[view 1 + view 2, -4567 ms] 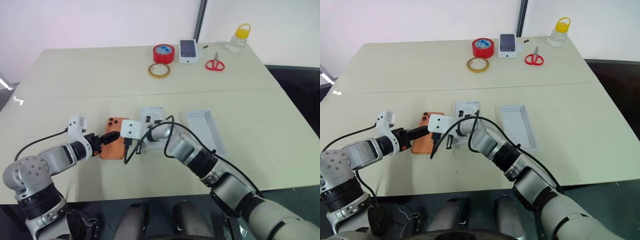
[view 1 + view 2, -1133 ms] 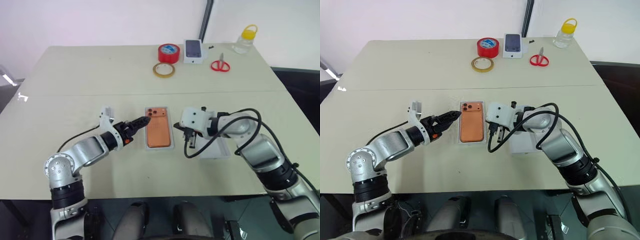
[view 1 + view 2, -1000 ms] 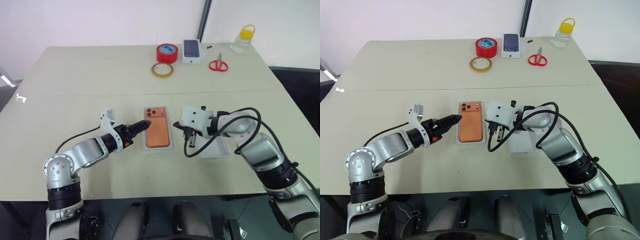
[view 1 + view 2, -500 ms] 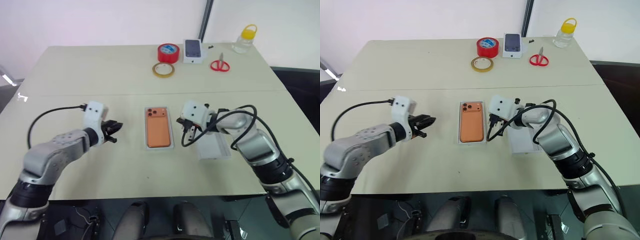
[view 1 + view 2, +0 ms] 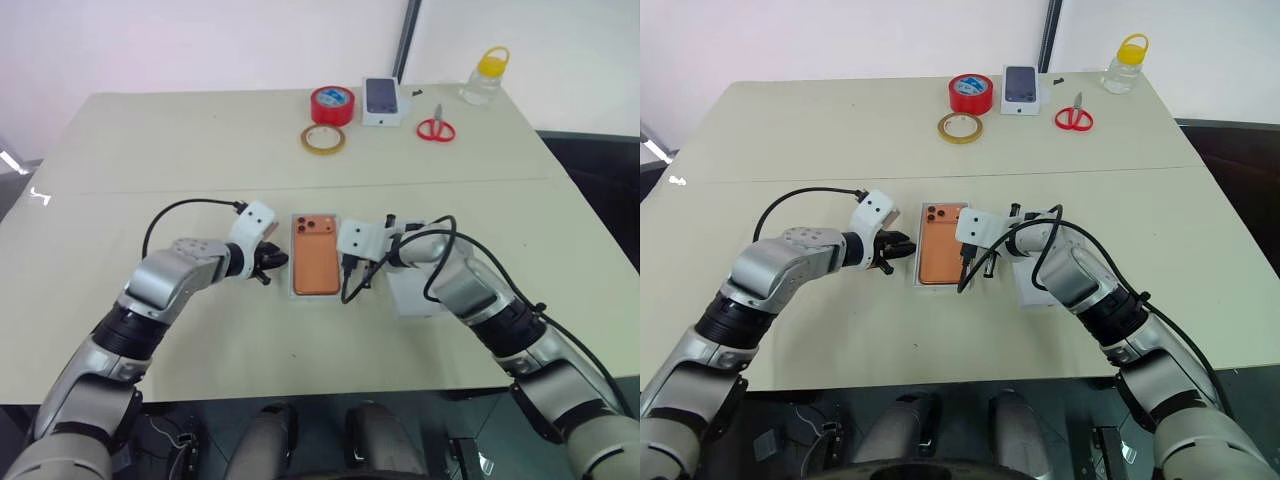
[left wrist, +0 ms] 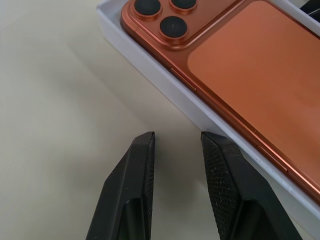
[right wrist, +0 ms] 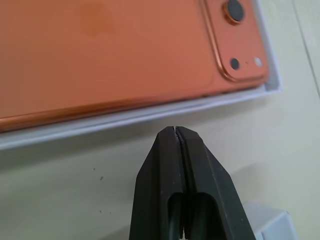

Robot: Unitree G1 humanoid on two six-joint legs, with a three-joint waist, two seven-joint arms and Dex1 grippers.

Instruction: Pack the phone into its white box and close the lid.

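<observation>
A matte orange slim phone (image 5: 317, 257) sits in a shallow white cardboard box (image 6: 165, 75). The flat surface (image 5: 180, 140) is pale beige; the claw fingers (image 6: 225, 190) are textured black.

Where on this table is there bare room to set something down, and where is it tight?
Free: the near strip of table in front of the white box, and the wide left side beyond the left gripper. Tight: around the phone, flanked by both grippers, right gripper, with the lid just right. The far edge holds red tape and scissors.
</observation>
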